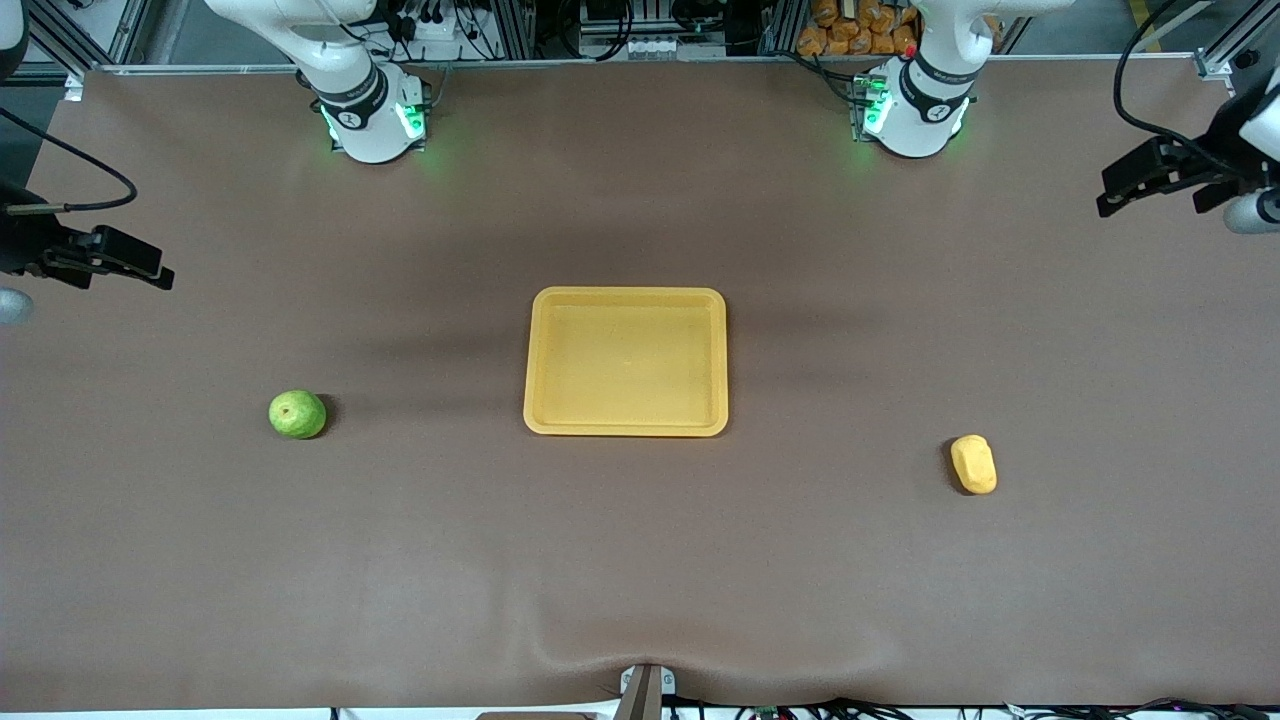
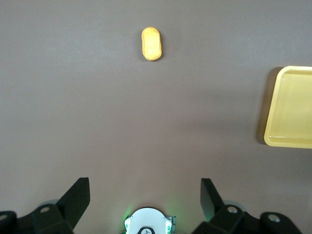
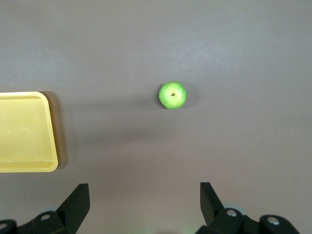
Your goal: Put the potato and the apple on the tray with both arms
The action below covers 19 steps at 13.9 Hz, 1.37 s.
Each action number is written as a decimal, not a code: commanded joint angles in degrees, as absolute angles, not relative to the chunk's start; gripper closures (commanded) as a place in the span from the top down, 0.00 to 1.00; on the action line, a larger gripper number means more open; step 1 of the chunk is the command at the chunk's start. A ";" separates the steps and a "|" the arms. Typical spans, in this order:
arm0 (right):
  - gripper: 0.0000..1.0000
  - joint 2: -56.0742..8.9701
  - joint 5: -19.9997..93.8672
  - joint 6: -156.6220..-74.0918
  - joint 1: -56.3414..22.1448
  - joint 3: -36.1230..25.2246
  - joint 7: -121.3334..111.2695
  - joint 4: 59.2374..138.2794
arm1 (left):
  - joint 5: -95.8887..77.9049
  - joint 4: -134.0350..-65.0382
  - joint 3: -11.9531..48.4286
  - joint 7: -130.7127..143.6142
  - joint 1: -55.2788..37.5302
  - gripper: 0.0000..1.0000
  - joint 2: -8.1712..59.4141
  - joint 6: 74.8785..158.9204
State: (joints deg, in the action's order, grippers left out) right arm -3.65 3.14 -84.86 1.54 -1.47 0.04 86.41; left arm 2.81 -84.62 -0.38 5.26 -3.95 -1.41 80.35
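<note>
The yellow tray (image 1: 626, 296) lies empty in the middle of the table. The green apple (image 1: 297, 413) sits on the table toward the right arm's end. The yellow-orange potato (image 1: 974, 464) lies toward the left arm's end, a little nearer the front camera than the tray. My right gripper (image 1: 160, 275) hangs open and empty, high over the table's edge at the right arm's end; its wrist view shows the apple (image 3: 172, 95) and a tray corner (image 3: 48, 163). My left gripper (image 1: 1108, 200) hangs open and empty over the left arm's end; its wrist view shows the potato (image 2: 151, 44) and the tray (image 2: 269, 139).
The two arm bases (image 1: 372, 120) (image 1: 915, 115) stand along the table's back edge. A pile of orange items (image 1: 855, 25) lies past that edge. A small mount (image 1: 645, 690) sits at the front edge. The brown mat is wrinkled there.
</note>
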 commanded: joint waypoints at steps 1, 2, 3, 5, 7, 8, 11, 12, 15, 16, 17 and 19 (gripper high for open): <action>1.00 -4.31 2.37 -84.02 1.58 -1.23 0.97 84.64 | 3.16 -83.41 -0.79 5.98 -3.87 1.00 0.08 81.21; 1.00 -4.31 2.37 -84.02 1.76 -1.23 0.97 84.64 | 3.16 -83.41 -0.79 5.98 -3.69 1.00 0.52 82.08; 1.00 -4.31 2.37 -84.02 1.84 -1.23 0.97 84.64 | 3.25 -83.50 -0.79 6.15 -3.52 1.00 0.79 83.05; 1.00 -4.31 2.37 -84.02 1.85 -1.23 0.97 84.64 | 3.34 -83.50 -0.79 7.20 -3.43 1.00 1.75 84.02; 1.00 -4.31 2.29 -84.02 1.93 -1.23 0.97 84.55 | 3.34 -83.67 -0.79 7.12 -2.73 1.00 2.63 85.51; 1.00 -4.31 2.29 -84.02 1.93 -1.23 0.97 84.55 | 3.34 -83.76 -0.79 7.12 -2.72 1.00 3.33 86.47; 1.00 -4.92 2.20 -84.46 2.02 -1.32 0.79 84.64 | 3.34 -83.76 -0.79 7.03 -2.38 1.00 6.05 89.55; 1.00 -5.70 2.11 -84.64 2.20 -1.41 0.79 84.55 | 3.34 -83.85 -0.79 7.03 -2.46 1.00 7.20 90.69; 1.00 -7.82 2.20 -88.84 4.56 -1.49 0.70 84.11 | 3.43 -84.20 -0.79 7.03 -1.59 1.00 9.93 93.51; 1.00 -8.69 2.20 -91.03 5.09 -1.49 0.53 84.11 | 3.95 -85.50 -0.79 6.77 -1.58 1.00 10.37 96.13; 1.00 -9.75 2.20 -93.66 5.45 -1.49 0.35 84.11 | 5.70 -87.61 -0.79 6.77 -1.58 1.00 10.28 99.02; 1.00 -12.20 2.11 -101.21 5.80 -1.49 0.35 83.94 | 6.68 -91.30 -0.62 6.85 -1.67 1.00 10.28 104.48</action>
